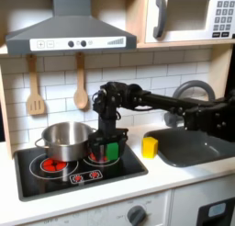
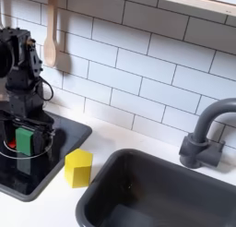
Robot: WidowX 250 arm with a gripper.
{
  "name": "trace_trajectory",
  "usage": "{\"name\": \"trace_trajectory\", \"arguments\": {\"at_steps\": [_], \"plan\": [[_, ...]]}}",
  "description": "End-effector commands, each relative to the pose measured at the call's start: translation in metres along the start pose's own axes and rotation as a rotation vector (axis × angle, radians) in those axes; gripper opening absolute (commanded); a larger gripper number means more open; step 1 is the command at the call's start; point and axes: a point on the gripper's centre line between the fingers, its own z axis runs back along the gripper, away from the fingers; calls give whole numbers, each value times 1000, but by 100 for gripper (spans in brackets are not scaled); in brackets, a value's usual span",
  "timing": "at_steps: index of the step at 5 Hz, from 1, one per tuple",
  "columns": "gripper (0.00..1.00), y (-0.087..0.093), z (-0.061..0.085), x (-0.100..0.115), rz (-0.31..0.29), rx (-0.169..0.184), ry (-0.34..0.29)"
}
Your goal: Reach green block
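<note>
The green block [image 1: 113,151] [image 2: 25,139] sits on the right side of the black toy stove [image 1: 55,175] [image 2: 64,129]. My gripper [image 1: 107,153] [image 2: 27,146] comes straight down over it, with a dark finger on each side of the block. The jaws look open around it, and the fingers hide part of the block. A yellow block [image 1: 150,146] [image 2: 78,166] stands on the white counter between the stove and the sink, apart from the gripper.
A steel pot [image 1: 66,141] stands on the stove just left of the gripper in the first exterior view. A dark sink [image 1: 197,145] [image 2: 157,189] with a grey faucet [image 1: 188,90] [image 2: 205,129] lies to the right. Wooden utensils [image 1: 81,83] [image 2: 52,32] hang on the tiled wall.
</note>
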Motion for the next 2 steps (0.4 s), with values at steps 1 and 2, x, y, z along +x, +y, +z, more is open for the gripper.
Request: {"name": "trace_trajectory", "arguments": {"at_steps": [1, 2], "plan": [[100, -10, 15, -1, -32, 23, -65], [100, -8, 1, 0, -27, 8, -28]]}}
